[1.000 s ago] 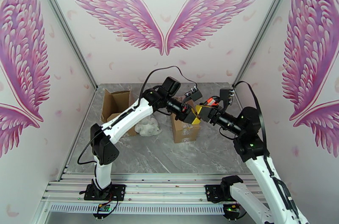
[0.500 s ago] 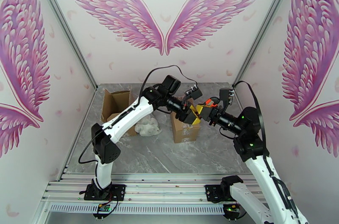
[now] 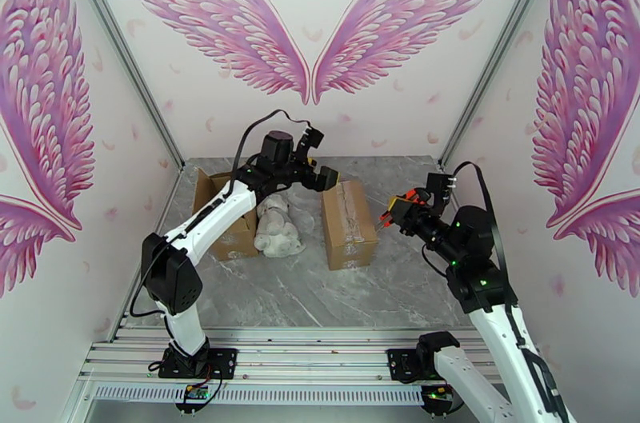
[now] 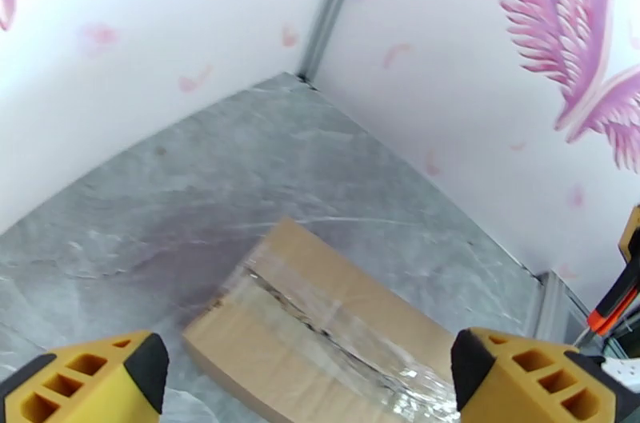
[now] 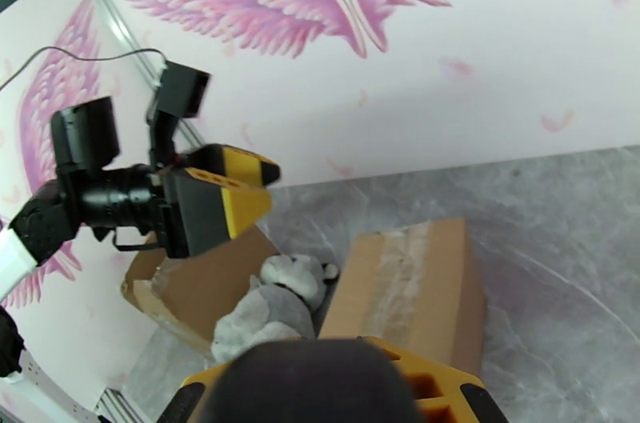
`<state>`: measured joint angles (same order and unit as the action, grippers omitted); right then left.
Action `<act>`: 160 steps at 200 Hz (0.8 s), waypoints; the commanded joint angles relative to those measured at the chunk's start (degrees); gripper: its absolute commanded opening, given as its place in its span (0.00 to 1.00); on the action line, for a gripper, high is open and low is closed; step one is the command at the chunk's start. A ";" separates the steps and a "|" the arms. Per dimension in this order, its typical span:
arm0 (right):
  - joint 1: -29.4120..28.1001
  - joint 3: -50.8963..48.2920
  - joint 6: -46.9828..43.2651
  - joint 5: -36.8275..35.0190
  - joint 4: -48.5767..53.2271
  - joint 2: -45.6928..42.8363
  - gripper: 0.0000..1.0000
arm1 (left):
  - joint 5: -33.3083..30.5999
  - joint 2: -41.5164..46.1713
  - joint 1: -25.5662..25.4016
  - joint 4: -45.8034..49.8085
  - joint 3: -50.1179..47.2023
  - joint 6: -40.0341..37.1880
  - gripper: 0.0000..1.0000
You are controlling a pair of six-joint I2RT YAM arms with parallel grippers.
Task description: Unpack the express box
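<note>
Brown taped cardboard box [image 3: 348, 225], centre of grey marbled surface [image 3: 400, 293], unopened; left pincer [image 3: 324, 175] now wide, empty, withdrawn; right pincer [image 3: 390, 215] clamps orange-handled tool [image 4: 618, 297], apparently handed over for tape-cutting.

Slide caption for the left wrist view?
Open left gripper frames the taped cardboard box on the marble table.

A brown cardboard express box [image 3: 349, 223] lies flat near the middle of my grey marble bench [image 3: 320, 297], its long side running away from me. Its flaps are shut, with clear tape along the top seam. Just to its left sits a grey-and-white plush toy [image 3: 277, 229]. Beyond the toy stands a second cardboard box [image 3: 218, 207], its flaps open.
</note>
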<state>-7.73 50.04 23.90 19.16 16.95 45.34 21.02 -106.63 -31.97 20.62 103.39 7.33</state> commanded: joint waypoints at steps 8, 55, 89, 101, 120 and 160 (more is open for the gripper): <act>-2.04 1.49 0.57 -9.97 6.34 -0.04 0.13 | -6.99 -9.68 0.91 3.70 11.19 -3.20 0.99; -2.88 -0.99 4.99 -13.84 8.93 -0.17 0.12 | -4.15 -21.58 1.57 9.33 23.52 -5.45 0.99; -3.84 -0.69 5.32 -12.65 12.87 -1.04 0.12 | 5.33 -29.70 2.68 13.46 31.98 -2.82 0.91; -3.98 -0.67 5.31 -12.42 14.36 -1.46 0.12 | 7.62 -31.00 2.56 14.34 32.44 -2.44 0.89; -4.12 -0.57 5.31 -11.12 15.53 -2.00 0.12 | 10.53 -30.69 2.44 15.02 30.00 -1.97 0.84; -4.30 1.59 4.98 -9.80 17.46 -1.78 0.12 | 13.13 -23.26 2.69 6.85 13.94 0.24 0.76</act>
<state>-11.44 49.65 28.58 8.03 32.45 43.83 29.85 -135.59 -29.39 30.33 124.99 6.11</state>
